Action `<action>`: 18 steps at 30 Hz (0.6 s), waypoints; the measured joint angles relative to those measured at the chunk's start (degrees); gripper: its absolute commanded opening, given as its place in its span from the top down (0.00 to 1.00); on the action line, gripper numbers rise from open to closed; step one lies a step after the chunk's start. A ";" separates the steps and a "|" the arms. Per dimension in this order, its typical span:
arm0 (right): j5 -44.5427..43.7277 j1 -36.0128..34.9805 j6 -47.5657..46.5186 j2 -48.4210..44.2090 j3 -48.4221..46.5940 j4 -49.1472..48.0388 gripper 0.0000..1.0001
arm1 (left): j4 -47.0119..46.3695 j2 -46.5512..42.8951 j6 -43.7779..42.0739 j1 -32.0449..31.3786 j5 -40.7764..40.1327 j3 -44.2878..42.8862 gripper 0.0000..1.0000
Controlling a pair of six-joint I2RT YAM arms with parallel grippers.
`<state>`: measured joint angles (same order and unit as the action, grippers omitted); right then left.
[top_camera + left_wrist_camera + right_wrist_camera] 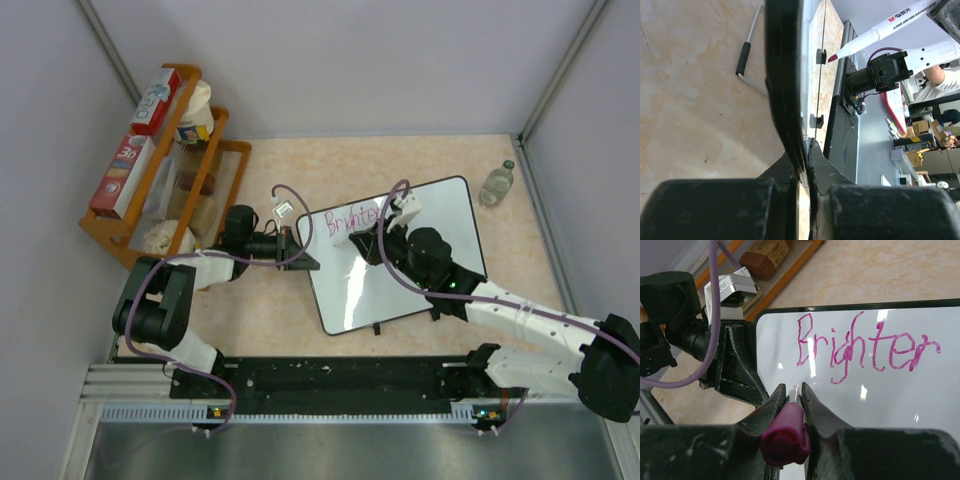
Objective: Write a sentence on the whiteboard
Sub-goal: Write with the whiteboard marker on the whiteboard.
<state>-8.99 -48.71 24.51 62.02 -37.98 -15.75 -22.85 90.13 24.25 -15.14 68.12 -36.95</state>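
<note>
Pinning the whiteboard by its left edge, the left gripper has its fingers closed on the thin black frame. We read that grip as a brace that stops the glossy board from sliding across the table under the push of a pen. The board stands askew on the tabletop, propped up at a slant, between the two arms. Over it the right gripper is clamped on a magenta-ended marker, its white barrel angled down so that the tip hangs just below the writing; we cannot tell whether it touches the surface. The sentence so far is one pink word, "Brighter", along the board's upper left. We judge the job partly done, with the pen placed to open a second line beneath it.

Around the work, a wooden rack of boxes and bags stands at the far left, well apart from the board, and a clear bottle sits in the far right corner. Neither is near the pen. What crowds it is the rig itself. The left gripper sits just beside the spot where a new line would start. The right forearm lies over the board's lower right half and hides it from above. A purple cable loops over the top edge beside the writing.
</note>
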 measured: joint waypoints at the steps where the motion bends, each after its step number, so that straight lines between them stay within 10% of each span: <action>1: -0.20 0.00 0.11 0.00 0.02 -0.13 1.00 | 0.00 0.00 0.00 0.00 0.00 0.00 1.00; 18: -1.05 -0.07 1.64 -0.63 2.75 -0.85 1.00 | 0.07 0.02 0.04 0.00 -0.07 0.00 1.00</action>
<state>-10.04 -48.77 26.15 61.39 -35.22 -16.60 -22.79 90.15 24.29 -15.14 68.05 -36.95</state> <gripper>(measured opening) 0.141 0.074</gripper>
